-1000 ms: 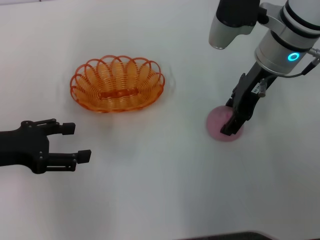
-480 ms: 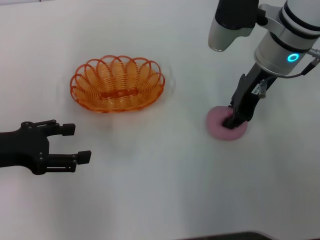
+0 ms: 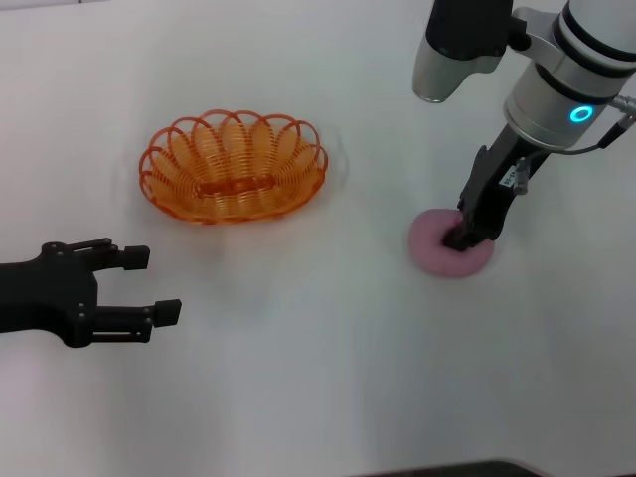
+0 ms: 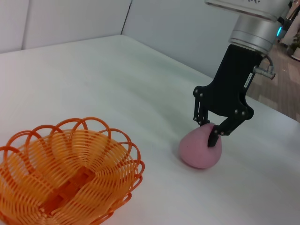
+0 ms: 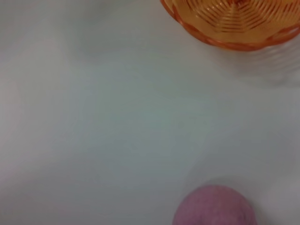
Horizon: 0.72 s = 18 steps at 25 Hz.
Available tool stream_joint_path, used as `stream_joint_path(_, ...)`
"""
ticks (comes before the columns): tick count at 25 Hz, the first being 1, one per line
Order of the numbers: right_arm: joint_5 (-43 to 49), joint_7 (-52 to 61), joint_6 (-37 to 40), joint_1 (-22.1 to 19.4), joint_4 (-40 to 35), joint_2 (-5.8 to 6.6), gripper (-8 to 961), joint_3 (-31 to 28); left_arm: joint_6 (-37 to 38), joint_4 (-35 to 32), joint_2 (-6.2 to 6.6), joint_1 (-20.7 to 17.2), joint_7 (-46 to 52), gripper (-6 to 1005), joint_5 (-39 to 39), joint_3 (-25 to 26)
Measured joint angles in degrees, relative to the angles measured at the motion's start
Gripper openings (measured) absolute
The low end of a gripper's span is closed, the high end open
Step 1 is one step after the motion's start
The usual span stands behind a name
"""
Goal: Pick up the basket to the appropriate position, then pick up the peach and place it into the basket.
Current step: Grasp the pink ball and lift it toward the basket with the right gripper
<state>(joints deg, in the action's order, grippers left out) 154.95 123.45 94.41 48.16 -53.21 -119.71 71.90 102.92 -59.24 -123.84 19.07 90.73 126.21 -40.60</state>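
The orange wire basket (image 3: 298, 194) rests on the white table, left of centre in the head view, and also shows in the left wrist view (image 4: 117, 154) and the right wrist view (image 5: 220, 40). To its right the pink peach (image 3: 432, 253) lies on the table. My right gripper (image 3: 460, 238) comes down on the peach's top, its fingers pinched into the fruit (image 4: 199, 152). The same gripper (image 4: 207, 130) is plain in the left wrist view. My left gripper (image 3: 165, 283) hovers open at the near left, apart from the basket.
The white table (image 3: 318, 378) stretches bare around both objects. The right arm's grey-and-white body (image 3: 556, 79) stands over the far right. A wall rises behind the table in the left wrist view.
My right gripper's fingers have drawn together on the peach's top, and the peach has stayed in place. The left arm and the basket have not moved.
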Motion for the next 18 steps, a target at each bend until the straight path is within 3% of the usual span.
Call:
stream_joint_path(6,0.0,0.1,0.0,0.0,-0.1,0.00,172,0.3,0.0,0.0,0.00,0.0,0.1,890,0.0,0.0)
stream_joint_path(18,0.0,0.1,-0.1,0.0,-0.2,0.00,156,0.9,-0.5,0.1,0.00,0.2,0.3,891,0.8,0.0)
